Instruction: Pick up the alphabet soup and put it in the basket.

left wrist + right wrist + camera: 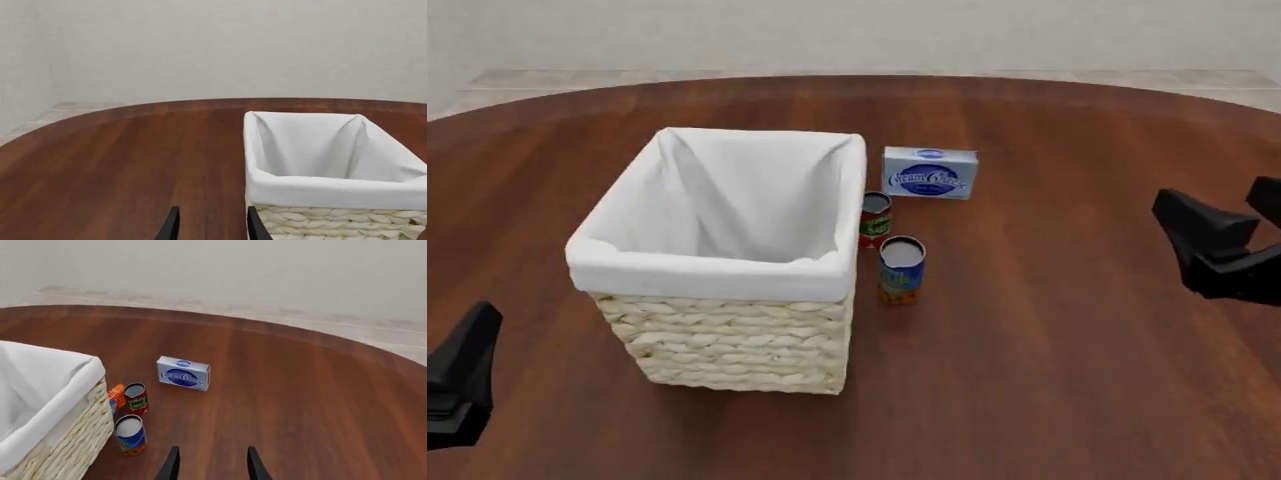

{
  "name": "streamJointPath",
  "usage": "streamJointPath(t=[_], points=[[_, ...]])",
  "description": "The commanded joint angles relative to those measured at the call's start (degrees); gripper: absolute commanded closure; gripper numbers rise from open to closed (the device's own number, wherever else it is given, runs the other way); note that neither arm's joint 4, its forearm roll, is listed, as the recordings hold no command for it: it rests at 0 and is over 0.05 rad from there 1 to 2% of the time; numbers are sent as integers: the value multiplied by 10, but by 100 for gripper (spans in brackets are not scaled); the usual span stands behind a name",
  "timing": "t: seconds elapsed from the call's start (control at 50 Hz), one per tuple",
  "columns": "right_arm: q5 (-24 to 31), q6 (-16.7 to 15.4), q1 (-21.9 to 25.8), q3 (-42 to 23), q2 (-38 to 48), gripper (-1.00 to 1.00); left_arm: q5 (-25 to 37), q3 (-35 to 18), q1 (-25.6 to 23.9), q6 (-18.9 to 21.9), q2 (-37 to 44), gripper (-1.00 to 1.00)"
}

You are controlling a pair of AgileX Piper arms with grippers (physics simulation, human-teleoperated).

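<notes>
Upright, alphabet soup just beside basket; both arms' jaws apart, holding nothing.

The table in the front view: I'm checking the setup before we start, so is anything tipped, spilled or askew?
Nothing stands out. The alphabet soup and the red can stand upright beside the basket, the cream cheese box sits behind them, and nothing is spilled.

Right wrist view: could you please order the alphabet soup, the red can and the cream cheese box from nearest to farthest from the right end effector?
1. alphabet soup, beside the basket.
2. red can, just beyond it.
3. cream cheese box, farthest out.
</notes>
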Motion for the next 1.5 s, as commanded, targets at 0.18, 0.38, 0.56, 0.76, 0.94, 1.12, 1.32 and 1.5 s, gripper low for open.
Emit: streamJointPath(t=[0.18,0.38,0.56,0.76,0.94,1.12,1.32,1.5], points=[[-52,-23,42,-35,115,-100,0,0,0,0,0,-100],[-92,-25,66,-45,175,-100,0,0,0,0,0,-100],[-114,-25,82,-54,211,-100,0,0,0,0,0,-100],[-129,-28,100,-65,245,-100,0,0,0,0,0,-100],[-139,-30,109,-66,260,-100,0,0,0,0,0,-100],[-153,-49,126,-70,274,-100,0,0,0,0,0,-100],[-177,-45,132,-74,316,-100,0,0,0,0,0,-100],[-192,-41,139,-86,356,-100,0,0,0,0,0,-100]])
